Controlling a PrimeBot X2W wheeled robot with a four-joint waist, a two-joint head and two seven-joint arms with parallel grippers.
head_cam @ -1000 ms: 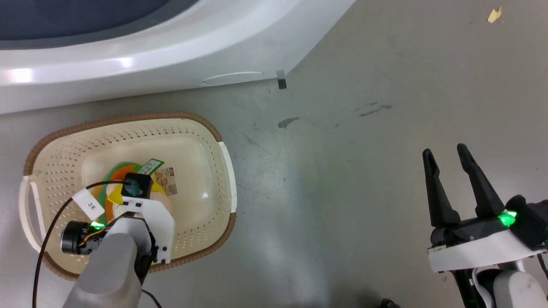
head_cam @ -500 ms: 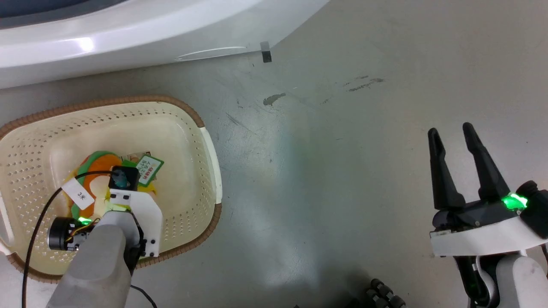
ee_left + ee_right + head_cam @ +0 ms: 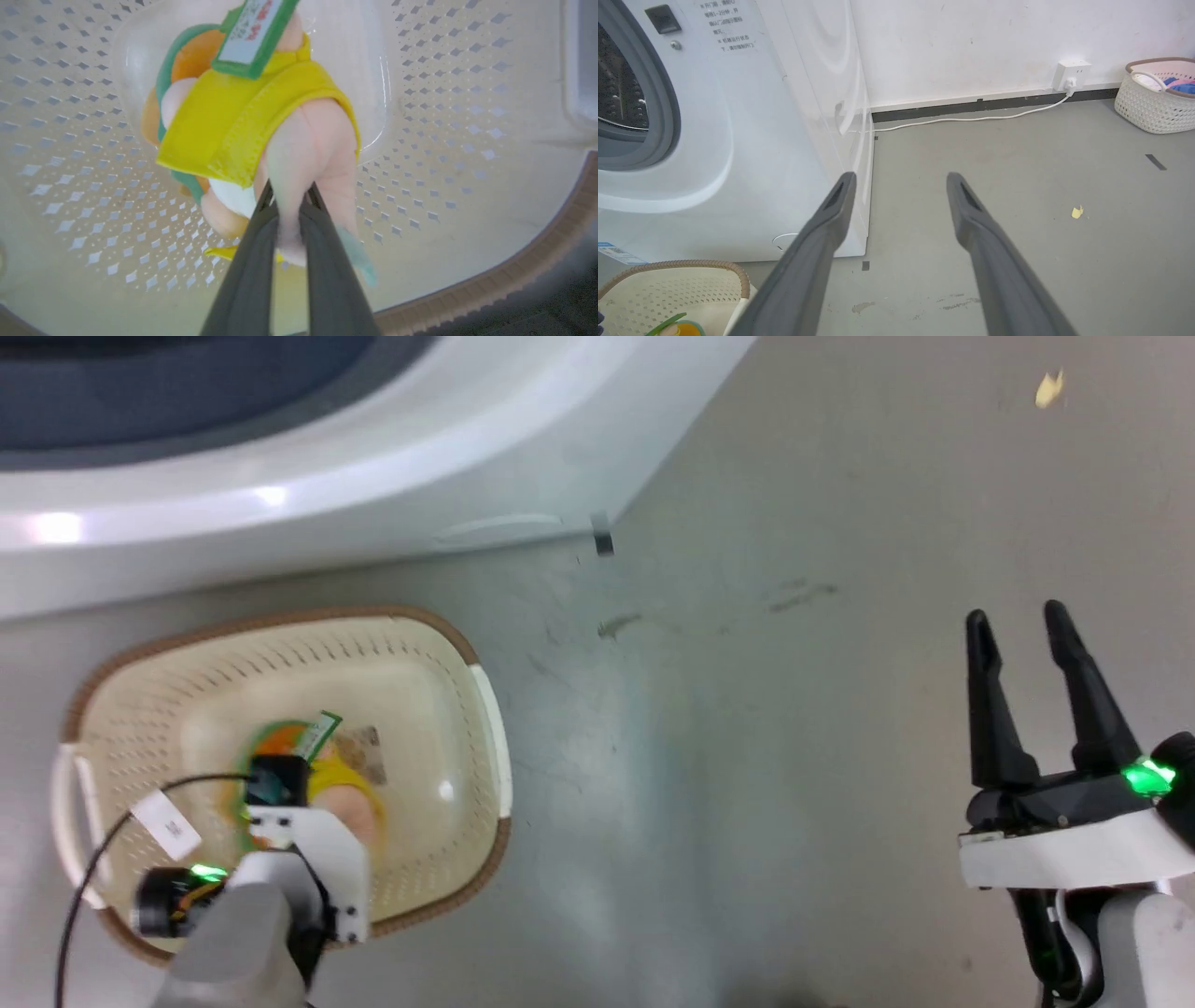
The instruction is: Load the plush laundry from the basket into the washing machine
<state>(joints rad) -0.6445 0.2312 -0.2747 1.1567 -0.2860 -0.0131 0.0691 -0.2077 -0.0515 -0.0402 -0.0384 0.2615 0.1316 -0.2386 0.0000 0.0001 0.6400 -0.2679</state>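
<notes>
1. Washing machine (image 3: 392, 467): white front-loader at the far left of the scene. The right wrist view shows its grey seal (image 3: 668, 112) ringing the steel drum (image 3: 616, 93), with nothing seen across the opening.

2. Floor (image 3: 766, 728): grey and scuffed. It carries the basket and the machine.

3. Basket (image 3: 280, 618): cream with a brown rim and perforated walls, standing on the floor just in front of the machine, at the near left.

4. Second basket (image 3: 1148, 112): white and holding coloured cloth, far right by the wall. It is no part of this job.

5. Right claw (image 3: 1016, 616): its fingers are spread and hold nothing. It hangs over bare floor at the near right, well apart from the basket.

6. Left claw (image 3: 287, 205): reaching down inside the basket, pinched tight on a pale pink limb of the doll.

7. Doll (image 3: 243, 116): yellow and orange with green trim. It is within the basket walls and held by that one limb, and whether it touches the basket floor cannot be told.

8. Tag (image 3: 252, 37): green-edged, on the far side of the doll from the claw.

9. Scrap (image 3: 1077, 212): small and yellowish, on the floor to the right.

Handling note: the step in hand appears to be the lift-out. The grip is narrow and on soft stuffing, so it may slip. Raise straight up until the whole doll clears the brown rim, keep the pinch firm, and avoid any swing. Then carry it far and up to the drum opening, and release only once it is well past the seal.
</notes>
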